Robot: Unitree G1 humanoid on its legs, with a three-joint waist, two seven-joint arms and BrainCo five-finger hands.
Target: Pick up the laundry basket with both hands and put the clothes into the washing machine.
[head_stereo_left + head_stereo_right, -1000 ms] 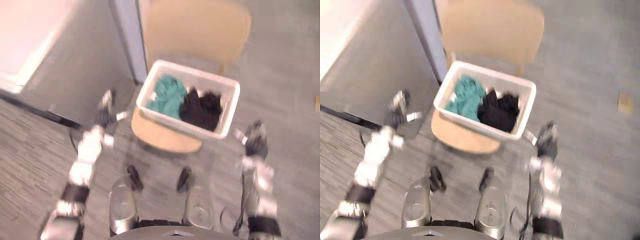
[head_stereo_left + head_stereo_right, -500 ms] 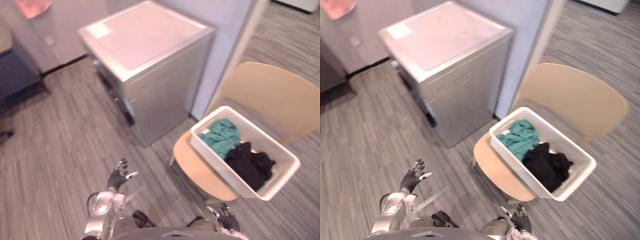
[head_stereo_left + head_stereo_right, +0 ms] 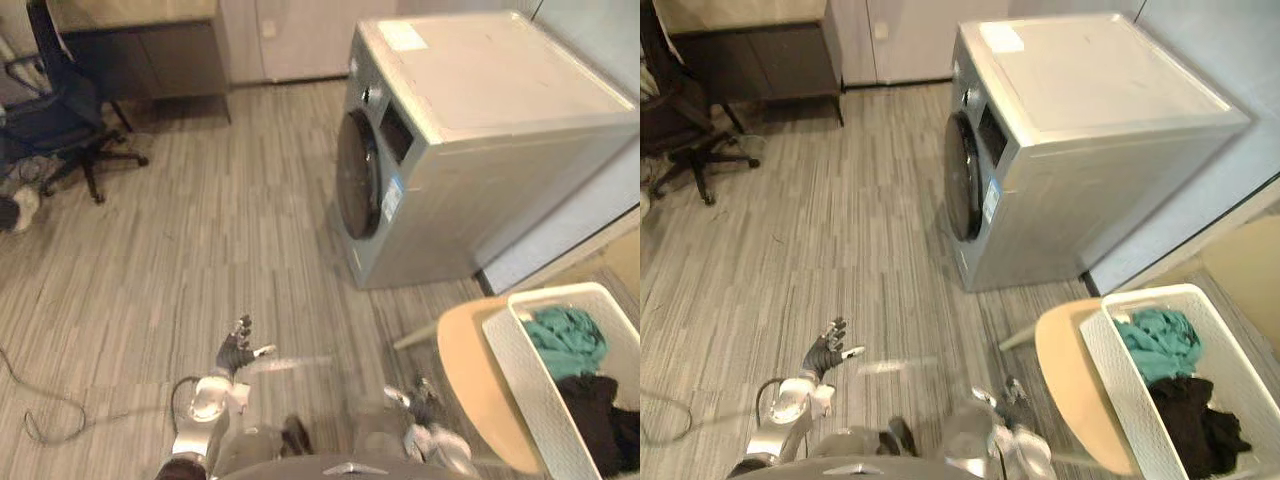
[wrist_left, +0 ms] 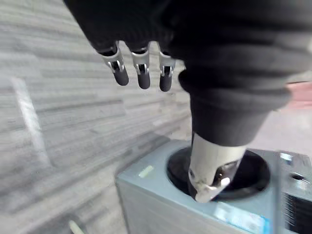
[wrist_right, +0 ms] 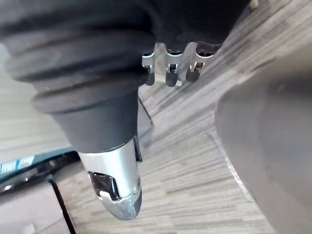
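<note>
Grey plank floor (image 3: 200, 230) beneath both hands; left hand (image 3: 236, 350) low, fingers (image 4: 142, 74) spread; right hand (image 3: 420, 398) blurred, fingers (image 5: 170, 73) loose, empty. Laundry basket (image 3: 1118, 385) sits partly cut off.

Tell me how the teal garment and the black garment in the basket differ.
The teal garment is bright, the black garment dark. The teal garment lies at the basket end nearer the washing machine, the black garment at the other end. The black garment looks somewhat bulkier than the teal garment. Both lie crumpled in the white basket.
</note>
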